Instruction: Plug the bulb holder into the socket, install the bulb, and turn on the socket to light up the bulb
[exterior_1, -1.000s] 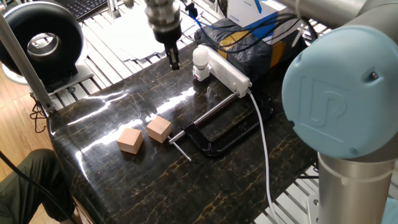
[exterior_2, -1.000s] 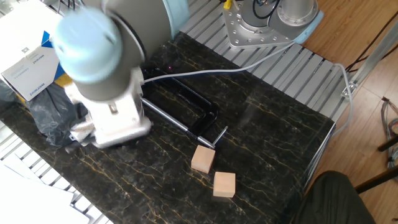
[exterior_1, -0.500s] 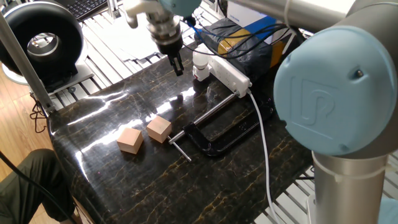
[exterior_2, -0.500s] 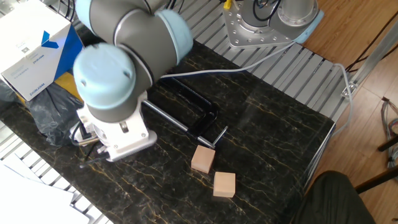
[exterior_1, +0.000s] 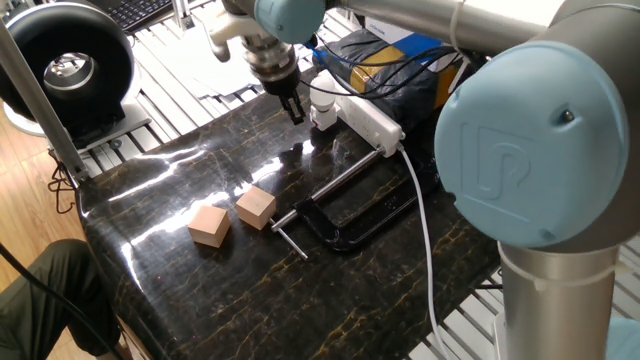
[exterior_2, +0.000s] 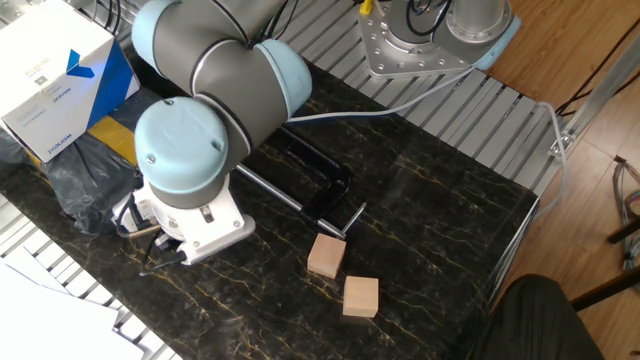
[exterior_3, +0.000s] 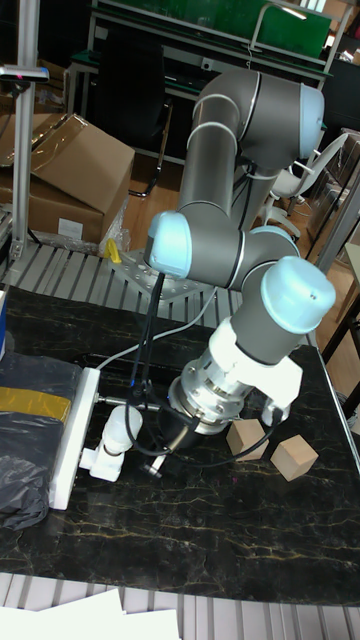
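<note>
Hand (exterior_1: 296, 110) tilted, just beside bulb (exterior_3: 118, 425) on socket (exterior_1: 370, 118).

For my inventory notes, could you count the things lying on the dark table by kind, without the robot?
Wooden cubes: 2
Black clamp: 1
White socket: 1
Bulb holder: 1
Bulb: 1
Black-wrapped package: 1
Total: 7

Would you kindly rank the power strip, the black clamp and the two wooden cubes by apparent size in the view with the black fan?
1. Black clamp.
2. Socket, partly hidden by the bulb holder.
3. The wooden cubes look alike.
</note>
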